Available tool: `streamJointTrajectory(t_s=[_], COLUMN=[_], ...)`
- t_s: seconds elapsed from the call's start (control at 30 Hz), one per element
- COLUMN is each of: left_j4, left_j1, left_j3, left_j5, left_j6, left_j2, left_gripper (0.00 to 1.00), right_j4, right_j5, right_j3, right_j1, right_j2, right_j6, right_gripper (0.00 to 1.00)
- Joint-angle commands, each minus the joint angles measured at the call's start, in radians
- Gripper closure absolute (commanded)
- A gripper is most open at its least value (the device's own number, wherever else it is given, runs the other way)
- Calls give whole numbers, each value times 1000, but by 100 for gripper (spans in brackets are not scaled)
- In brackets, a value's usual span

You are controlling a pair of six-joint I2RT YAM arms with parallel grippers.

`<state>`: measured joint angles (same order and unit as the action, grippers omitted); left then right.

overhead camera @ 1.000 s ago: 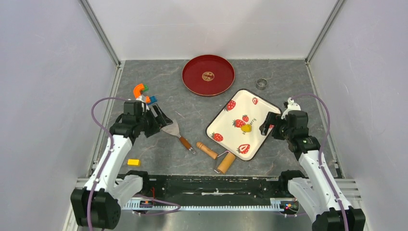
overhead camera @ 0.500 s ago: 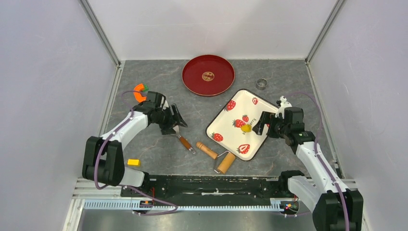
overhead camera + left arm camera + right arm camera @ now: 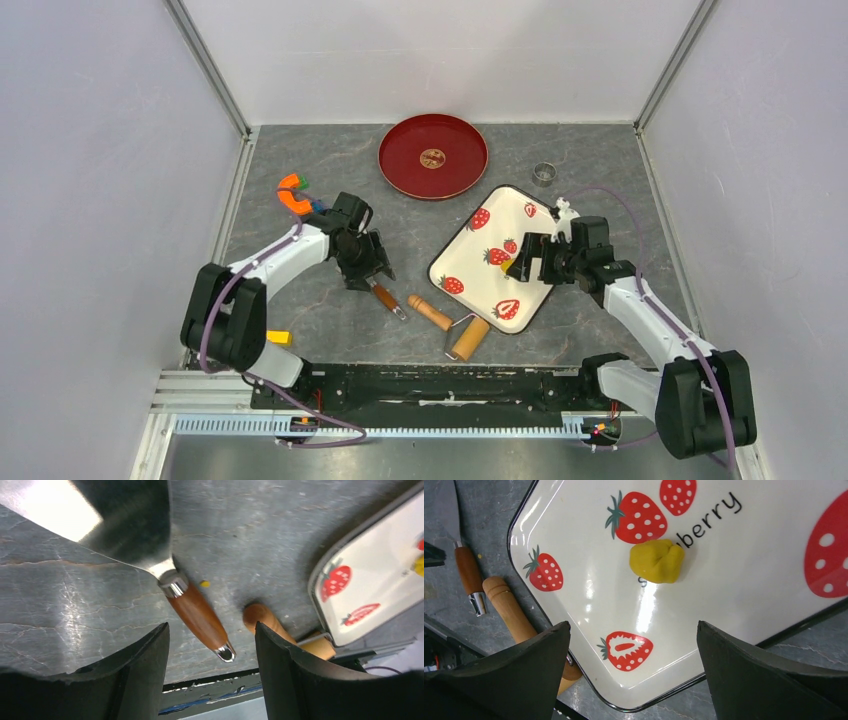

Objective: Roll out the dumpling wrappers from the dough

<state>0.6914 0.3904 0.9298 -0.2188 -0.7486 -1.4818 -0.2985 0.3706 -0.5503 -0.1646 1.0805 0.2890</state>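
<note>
The lump of yellow dough [image 3: 657, 561] lies on the strawberry-printed tray [image 3: 744, 580], near the tray's middle, beside the printed word and one strawberry; it is a folded blob, not flat. The tray sits diagonally on the right half of the grey marbled desk [image 3: 610, 160]. The right gripper [image 3: 633, 630] hangs over the tray's right side with its jaws spread wide and nothing between them; the dough is just ahead of its fingers.

The left gripper [image 3: 211, 630] is low over the desk's middle left, jaws closing but still apart, one on each side of the wooden handle of the metal spatula [image 3: 150, 560], which lies flat on the desk. I cannot tell whether a finger touches the handle. A tiny yellow crumb [image 3: 204, 584] lies beside the handle.

A wooden-handled roller [image 3: 468, 339] lies between the spatula and the tray's near corner. A red plate [image 3: 460, 145] sits by the middle of the far edge, a small metal ring [image 3: 543, 174] to its right. An orange curved object [image 3: 293, 195] lies toward the left edge, and a small yellow block [image 3: 277, 338] near the near left corner.
</note>
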Motion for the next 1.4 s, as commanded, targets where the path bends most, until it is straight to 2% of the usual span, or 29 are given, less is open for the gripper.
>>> streamJointTrajectory(t_s=[0.0,0.27,0.33,0.43,0.53,0.8,1.07,1.23,1.27,1.3,1.37], left_j4=[22,34,34,42,58,88,111,131,132,131,130], left_j1=[4,3,4,0,-25,-205,-515,-566,-569,-571,-571], left_j3=[23,53,52,56,59,1,-43,3,9,16,28], left_j5=[43,65,77,95,108,117,119,139,137,132,122], left_j6=[-55,-8,9,32,46,106,229,270,272,274,282], left_j2=[-85,-218,-231,-226,-213,-95,-6,-44,-49,-54,-58], left_gripper=[33,41,46,76,98,98,98,97,94,86,50], right_j4=[58,56,55,57,58,57,73,72,73,71,57], right_j5=[15,17,15,13,14,20,43,41,42,43,32], right_j3=[-59,-85,-94,-106,-117,-148,-198,-234,-238,-243,-256], right_j1=[-41,-58,-62,-67,-73,-82,-84,-83,-83,-84,-85], right_j2=[24,55,60,60,64,85,132,149,152,155,160], right_j6=[10,11,12,8,0,-13,4,-2,-3,-9,-18], right_gripper=[2,2,2,2,2,2,2,2,2,2,2])
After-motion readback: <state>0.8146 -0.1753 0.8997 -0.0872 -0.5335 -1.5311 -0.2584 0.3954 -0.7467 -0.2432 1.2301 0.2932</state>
